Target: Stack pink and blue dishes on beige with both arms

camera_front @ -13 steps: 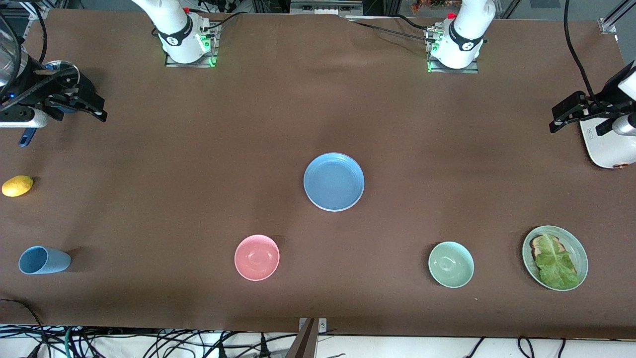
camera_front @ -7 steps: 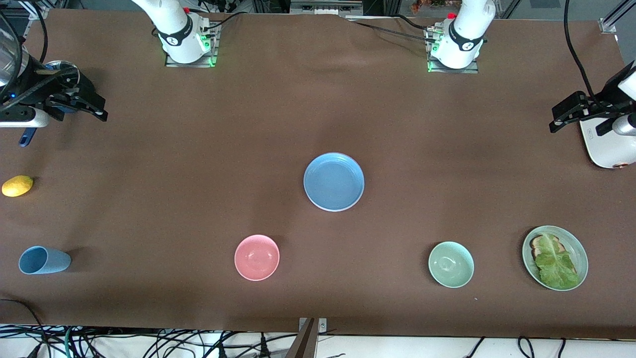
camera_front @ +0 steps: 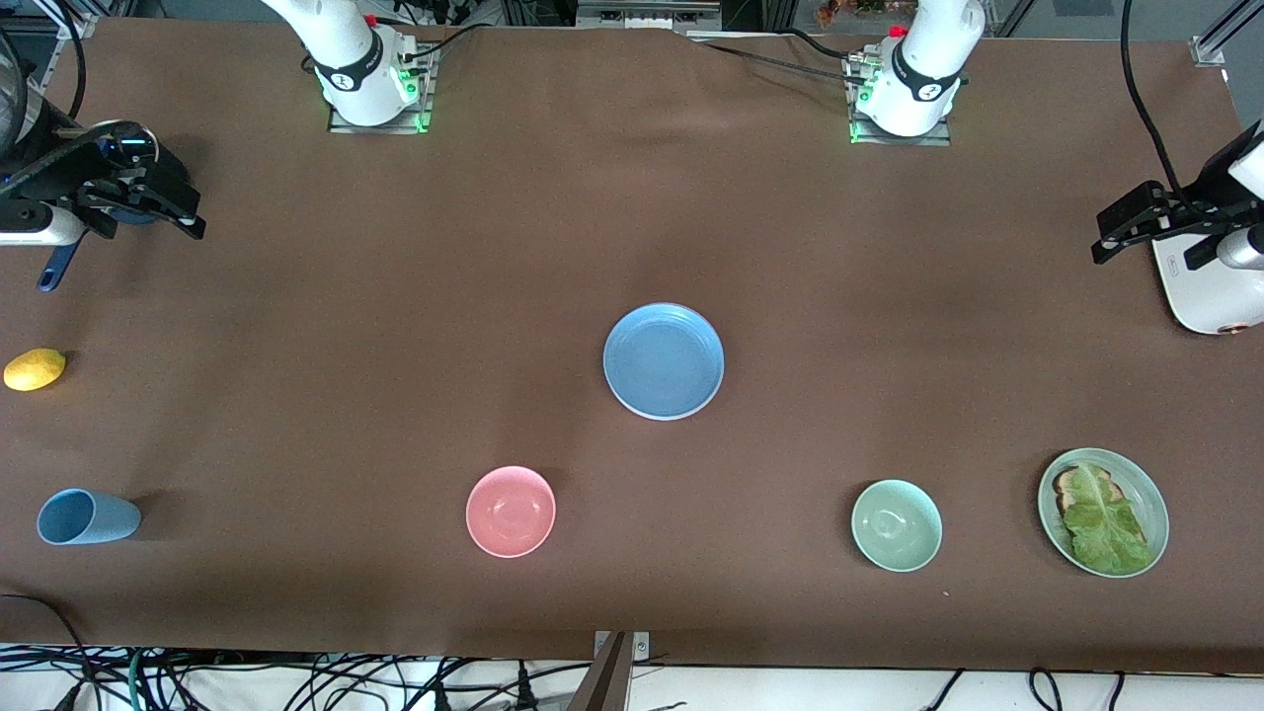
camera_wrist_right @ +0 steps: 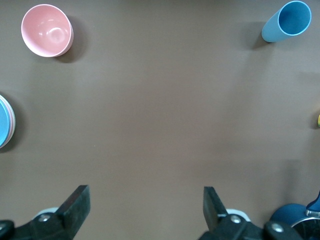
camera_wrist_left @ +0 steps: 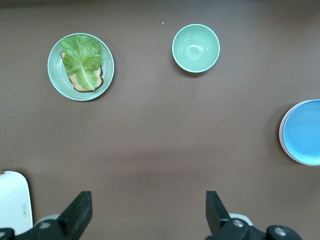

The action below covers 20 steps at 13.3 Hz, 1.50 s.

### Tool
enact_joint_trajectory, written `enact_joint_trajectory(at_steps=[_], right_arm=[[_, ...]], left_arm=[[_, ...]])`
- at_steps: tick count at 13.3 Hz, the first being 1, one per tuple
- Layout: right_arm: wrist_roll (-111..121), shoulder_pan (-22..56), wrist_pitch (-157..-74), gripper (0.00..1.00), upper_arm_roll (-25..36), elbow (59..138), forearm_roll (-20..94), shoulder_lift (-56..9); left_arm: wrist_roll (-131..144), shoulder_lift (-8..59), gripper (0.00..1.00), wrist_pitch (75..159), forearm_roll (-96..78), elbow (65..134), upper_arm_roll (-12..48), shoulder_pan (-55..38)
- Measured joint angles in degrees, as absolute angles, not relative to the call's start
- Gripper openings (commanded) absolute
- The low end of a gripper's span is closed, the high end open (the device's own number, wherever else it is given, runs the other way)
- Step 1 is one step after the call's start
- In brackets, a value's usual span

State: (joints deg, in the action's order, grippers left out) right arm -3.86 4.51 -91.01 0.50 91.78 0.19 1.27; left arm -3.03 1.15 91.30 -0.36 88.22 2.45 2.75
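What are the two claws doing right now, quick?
Left gripper: jaws open, holding nothing, over the table's left-arm end.
Right gripper: jaws open, holding nothing, over the right-arm end.

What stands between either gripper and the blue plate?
Nothing visible. The left gripper and right gripper hang open over opposite ends of the table, with only bare surface between each and the blue plate. The pink bowl and green bowl sit nearer the camera.

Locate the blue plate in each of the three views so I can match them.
Front view: blue plate, mid-table.
Left wrist view: at the picture's edge, cut off; green bowl also visible.
Right wrist view: only a sliver at the edge.
Shared landmark: the brown table.
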Motion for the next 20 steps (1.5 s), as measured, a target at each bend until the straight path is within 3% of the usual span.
enact_joint_trajectory(at_steps=[20], right_arm=[[-3.9,4.6,-90.0,1.0,0.3,91.6,0.2,1.1]], left_arm=[[-3.0,1.2,1.0,91.3,-0.4,88.2,2.5,2.7]])
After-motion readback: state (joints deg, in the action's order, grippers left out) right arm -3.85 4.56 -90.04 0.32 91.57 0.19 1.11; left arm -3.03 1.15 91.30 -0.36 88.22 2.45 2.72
